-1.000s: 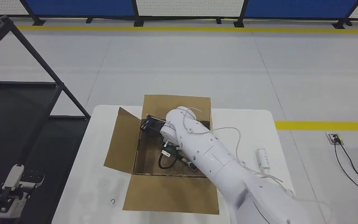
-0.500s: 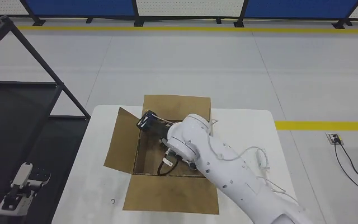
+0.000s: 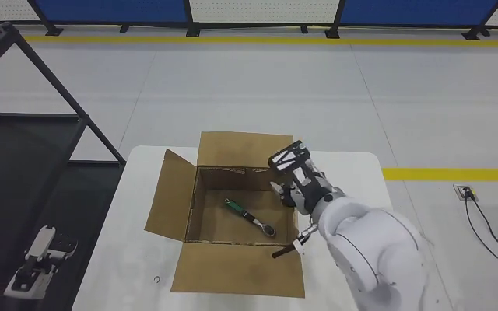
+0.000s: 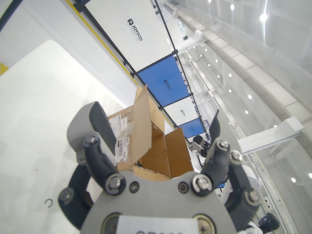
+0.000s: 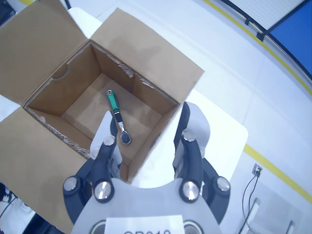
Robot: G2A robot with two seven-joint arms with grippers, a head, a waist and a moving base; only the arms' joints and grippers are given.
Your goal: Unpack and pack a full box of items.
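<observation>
Cardboard box (image 3: 233, 272) (image 5: 36, 49) sits open on white table (image 3: 132, 233), all four flaps folded outward. One item inside: green-handled ratchet wrench (image 3: 249, 217) (image 5: 118, 115), flat on the box floor, lying diagonally. Right gripper (image 5: 146, 120) hovers above the box's right wall, jaws spread, nothing held. Left gripper (image 4: 158, 122) is off the table's left side, jaws spread, nothing held. Small C-shaped ring (image 3: 156, 281) lies on the table near the front flap.
</observation>
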